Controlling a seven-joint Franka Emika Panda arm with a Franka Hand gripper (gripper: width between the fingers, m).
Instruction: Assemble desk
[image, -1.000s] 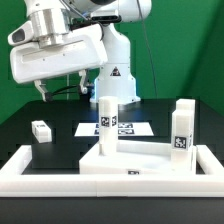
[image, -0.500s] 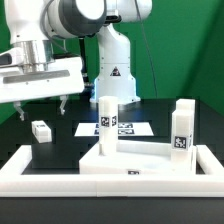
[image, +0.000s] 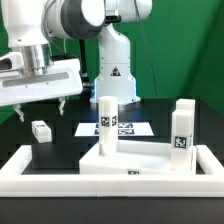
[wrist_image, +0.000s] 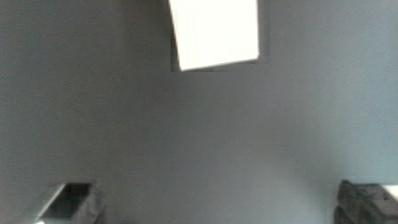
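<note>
Claw (image: 41, 106) wide open, pointing down

White plastic tabletop (image: 135, 163) lying flat near the front of the black table, wide and rectangular, small square marker on its front edge. Three short square legs standing upright on it, with black-and-white markers: one (image: 106, 127) toward the exterior view's left, two (image: 182, 127) at the right, one behind the other. Another loose leg (image: 41, 131) lying on its side well apart, at the exterior view's left (wrist_image: 215, 33).
</note>
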